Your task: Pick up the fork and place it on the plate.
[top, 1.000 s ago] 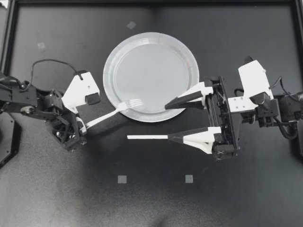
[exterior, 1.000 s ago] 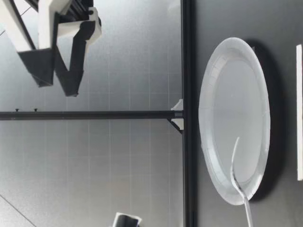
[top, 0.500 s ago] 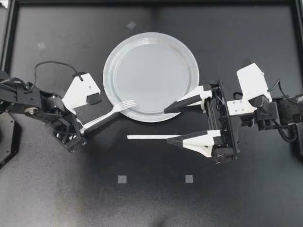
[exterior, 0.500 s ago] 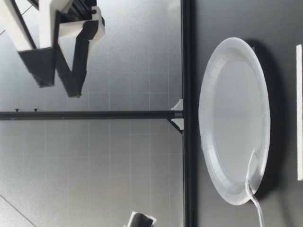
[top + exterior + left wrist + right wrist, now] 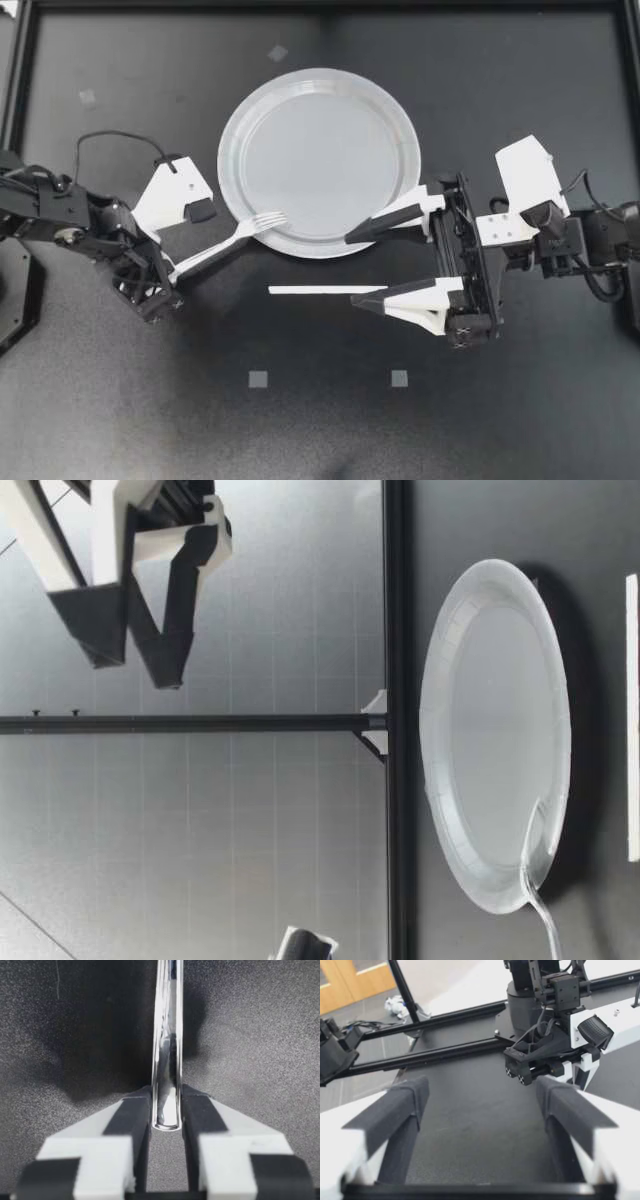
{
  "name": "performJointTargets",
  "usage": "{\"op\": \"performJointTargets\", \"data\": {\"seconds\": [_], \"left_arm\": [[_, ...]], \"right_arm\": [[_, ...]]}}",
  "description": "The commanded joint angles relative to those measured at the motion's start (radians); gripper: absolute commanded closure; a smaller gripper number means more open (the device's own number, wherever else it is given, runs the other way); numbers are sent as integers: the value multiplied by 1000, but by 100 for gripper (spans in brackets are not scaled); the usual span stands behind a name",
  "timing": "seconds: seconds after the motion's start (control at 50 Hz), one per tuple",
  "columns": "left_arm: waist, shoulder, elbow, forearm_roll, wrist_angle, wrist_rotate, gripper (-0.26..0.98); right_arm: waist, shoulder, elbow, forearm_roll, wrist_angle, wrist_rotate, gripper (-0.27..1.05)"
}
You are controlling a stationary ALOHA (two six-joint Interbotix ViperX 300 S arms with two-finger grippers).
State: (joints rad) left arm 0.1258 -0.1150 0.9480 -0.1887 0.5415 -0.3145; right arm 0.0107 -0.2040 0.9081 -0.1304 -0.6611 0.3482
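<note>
As you look from above, fork (image 5: 235,238): tines on the plate's (image 5: 300,76) rim, handle running off over the desk (image 5: 500,400) to the left gripper (image 5: 172,272).
Left wrist view: fingers (image 5: 135,1110) clamped on the handle's end.
Right gripper (image 5: 352,268): fingers wide apart.
Low view: fork head lying on the plate; right gripper well above the desk.

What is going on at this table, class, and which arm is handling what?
My left gripper is shut on the handle end of the fork. The fork's tines lie on the rim of the plate, and its handle reaches out past the rim. It is not yet released. My right gripper hangs open and empty, raised above the table beside the plate. A white strip lies on the table near it.
</note>
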Motion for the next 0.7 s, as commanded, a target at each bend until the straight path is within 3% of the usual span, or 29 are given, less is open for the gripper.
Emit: {"op": "performJointTargets", "data": {"seconds": [0.0,0.34,0.68], "left_arm": [[3,-12,-18,2,-2,3,60],[3,-14,-26,2,0,8,16],[3,-72,-74,26,21,61,15]], "right_arm": [[5,-6,-11,2,-11,2,-2],[6,-2,-9,2,-11,5,-2],[6,0,-11,2,-11,14,-2]]}}
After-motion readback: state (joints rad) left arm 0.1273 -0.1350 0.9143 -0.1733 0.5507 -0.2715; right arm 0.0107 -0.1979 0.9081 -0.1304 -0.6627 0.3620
